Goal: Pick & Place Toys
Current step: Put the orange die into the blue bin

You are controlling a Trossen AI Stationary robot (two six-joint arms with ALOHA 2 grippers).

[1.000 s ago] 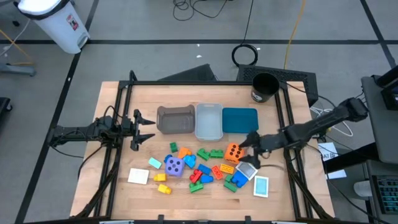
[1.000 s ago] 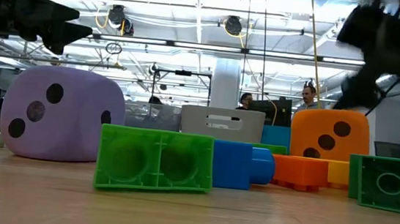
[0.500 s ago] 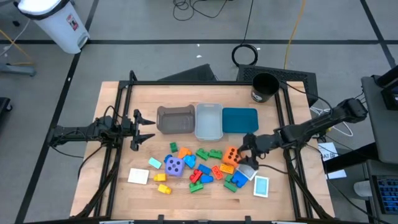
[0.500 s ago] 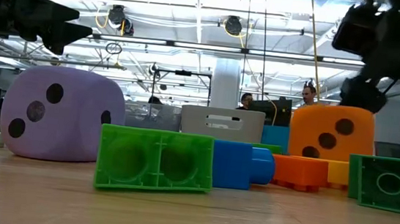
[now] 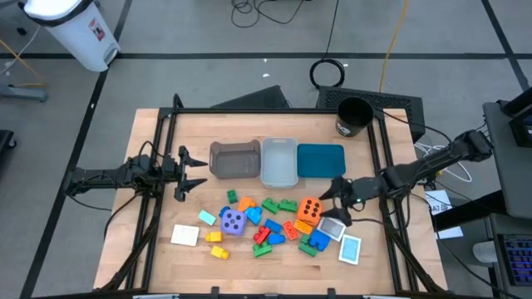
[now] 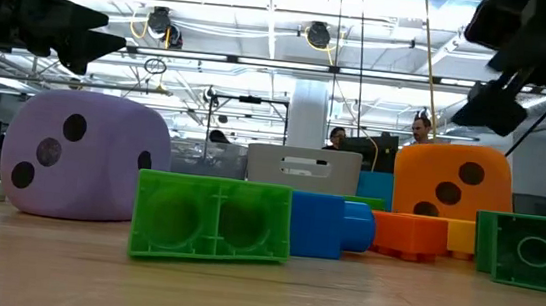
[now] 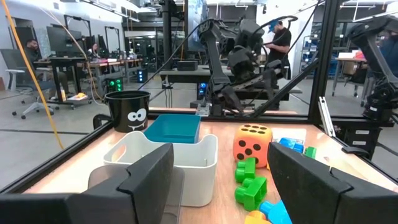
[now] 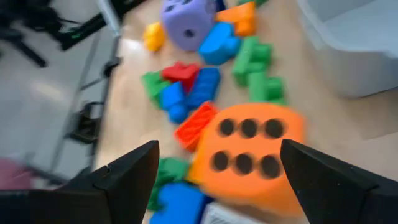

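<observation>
The toys lie near the table's front: an orange dotted cube [image 5: 309,209], a purple dotted cube [image 5: 234,222], a heap of small coloured bricks [image 5: 270,232] and white cards [image 5: 185,235]. My right gripper [image 5: 330,199] stands open just right of the orange cube and above it [image 6: 500,94]. In the right wrist view the cube [image 8: 249,155] rests on the table beyond the two spread fingers. My left gripper [image 5: 199,172] waits open at the table's left, level and clear of everything.
A grey bin [image 5: 235,159], a clear bin [image 5: 279,162] and a teal bin [image 5: 321,159] stand in a row behind the toys. A black round cup [image 5: 355,116] is at the far right corner. Black frame rails [image 5: 158,166] run along both sides.
My right gripper went down and left onto the orange cube's top, then rose again and drew back toward the table's right. The orange cube has slid a little toward the near edge and still sits on the table.
</observation>
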